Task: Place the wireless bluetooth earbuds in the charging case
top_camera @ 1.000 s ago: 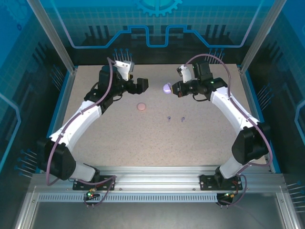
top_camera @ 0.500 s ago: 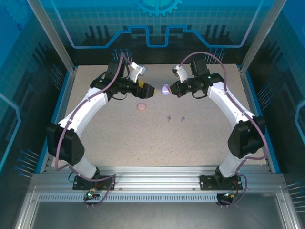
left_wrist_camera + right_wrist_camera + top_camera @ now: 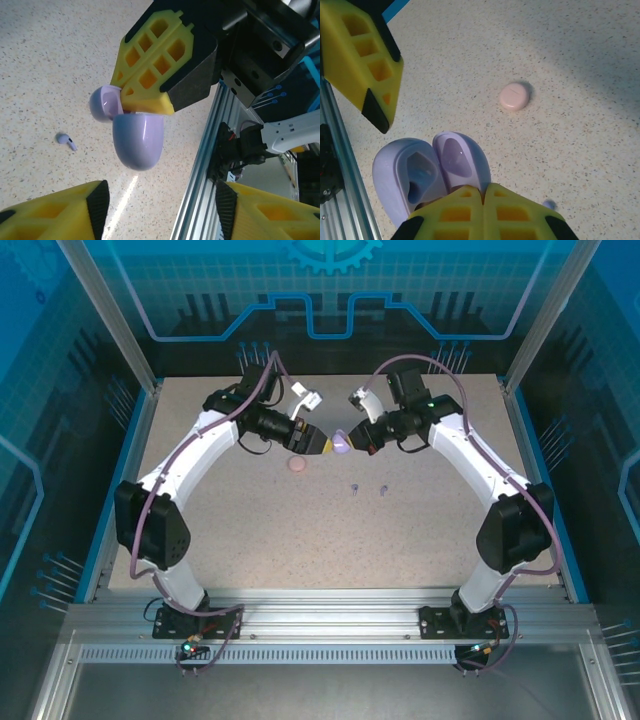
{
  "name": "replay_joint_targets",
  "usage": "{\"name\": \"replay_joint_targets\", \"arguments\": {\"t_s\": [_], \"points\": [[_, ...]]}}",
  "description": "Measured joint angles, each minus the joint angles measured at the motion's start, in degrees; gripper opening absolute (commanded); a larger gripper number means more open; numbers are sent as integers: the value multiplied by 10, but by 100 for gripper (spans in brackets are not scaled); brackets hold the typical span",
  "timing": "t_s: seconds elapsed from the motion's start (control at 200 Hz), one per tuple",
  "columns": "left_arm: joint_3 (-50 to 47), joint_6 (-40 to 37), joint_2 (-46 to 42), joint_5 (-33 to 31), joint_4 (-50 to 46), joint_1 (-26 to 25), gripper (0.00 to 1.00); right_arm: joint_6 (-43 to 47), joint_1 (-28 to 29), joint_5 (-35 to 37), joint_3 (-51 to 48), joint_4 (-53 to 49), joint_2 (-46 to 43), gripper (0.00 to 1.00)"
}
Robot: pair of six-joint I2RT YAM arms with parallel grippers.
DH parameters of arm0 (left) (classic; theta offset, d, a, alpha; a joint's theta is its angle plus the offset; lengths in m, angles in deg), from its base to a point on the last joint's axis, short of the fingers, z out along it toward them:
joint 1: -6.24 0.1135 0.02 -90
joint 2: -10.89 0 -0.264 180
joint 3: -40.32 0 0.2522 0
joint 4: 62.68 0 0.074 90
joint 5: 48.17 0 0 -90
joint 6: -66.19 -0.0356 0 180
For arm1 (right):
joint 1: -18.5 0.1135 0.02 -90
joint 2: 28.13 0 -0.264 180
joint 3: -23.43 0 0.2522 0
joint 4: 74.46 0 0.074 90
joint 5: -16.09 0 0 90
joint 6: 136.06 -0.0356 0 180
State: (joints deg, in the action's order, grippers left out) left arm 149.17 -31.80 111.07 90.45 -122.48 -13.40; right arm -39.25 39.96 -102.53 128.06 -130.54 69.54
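1. My right gripper (image 3: 481, 197) is pinched tight on the purple charging case (image 3: 427, 167), gripping it where its two halves meet and holding it up off the table (image 3: 250, 535). The lid hangs open beside the body.
2. My left gripper (image 3: 160, 200) sits at 9 o'clock from the case in the top view, just beside it and pointed straight at it. Its jaws stand apart and hold nothing; the case hangs ahead of them, not between them.
3. Two purplish earbuds (image 3: 354, 488) lie on the table at about 5 o'clock from the case. They are near each other but apart, and neither gripper touches them.
4. A closed pink disc (image 3: 297, 466) lies flat on the table at about 7 o'clock from my left gripper, close by.
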Motion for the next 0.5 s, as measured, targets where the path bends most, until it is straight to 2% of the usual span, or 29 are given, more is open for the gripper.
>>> {"name": "replay_joint_targets", "arguments": {"t_s": [0.5], "points": [[39, -17, 19, 14, -44, -10, 52, 10, 18, -3, 0, -22, -4, 0]]}}
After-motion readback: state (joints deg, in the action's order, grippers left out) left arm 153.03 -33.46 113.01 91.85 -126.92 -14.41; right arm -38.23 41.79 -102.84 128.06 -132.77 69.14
